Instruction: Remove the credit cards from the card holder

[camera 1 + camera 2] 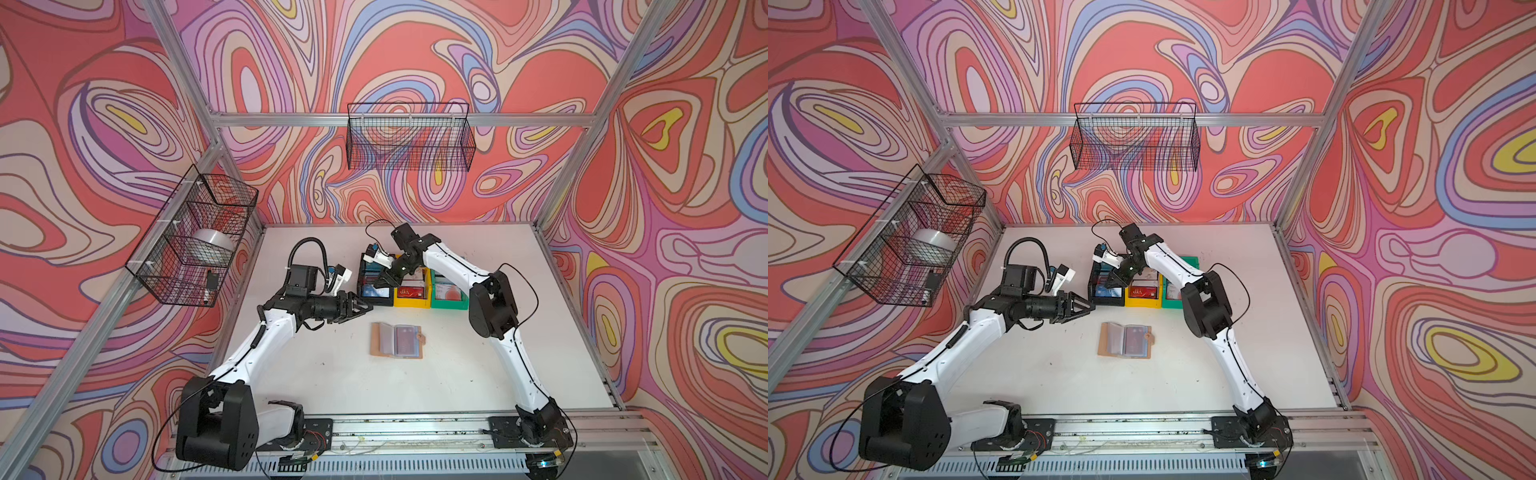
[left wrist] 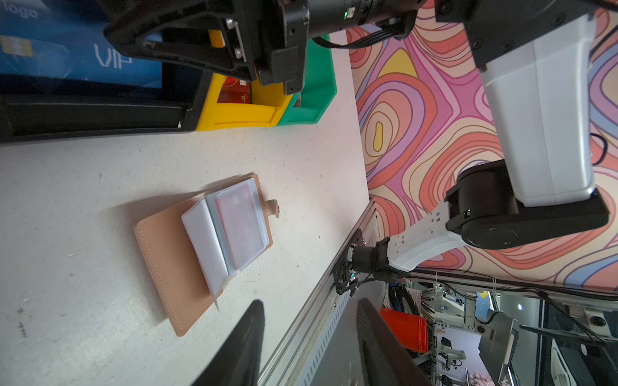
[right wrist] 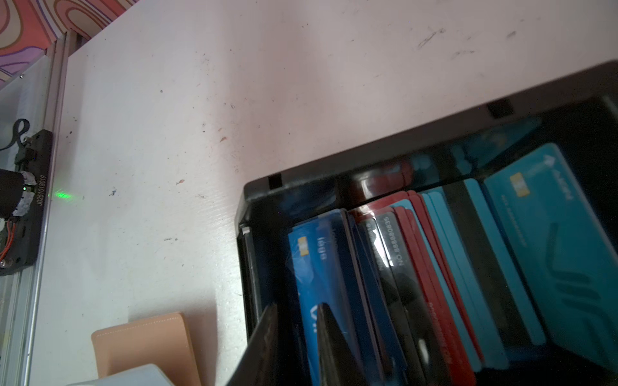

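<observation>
White table (image 1: 478,353): R end effector (image 1: 381,284) tilted over black bin (image 1: 376,301), ajar; L end effector (image 1: 365,308) level, apart.

card holder (image 1: 397,340) before bins (image 1: 411,302), cards (image 1: 411,292) in bins

A robotics lab cell: aluminium frame (image 1: 291,119), swirl-printed walls (image 1: 415,50), rail-mounted robot arms (image 1: 245,357).

Card holder (image 1: 397,340) lies open on the white surface (image 1: 457,374), tan cover down, clear sleeves up. A reddish card (image 1: 407,338) shows in the right-hand sleeve. Behind it stand three bins side by side: black bin (image 1: 362,266), yellow bin (image 1: 412,304), green bin (image 1: 449,305), with cards (image 1: 411,293) inside. Right end effector (image 1: 382,281) hangs over the black bin, tips down. Left end effector (image 1: 363,307) points sideways toward that bin's near corner, apart from the card holder.
</observation>
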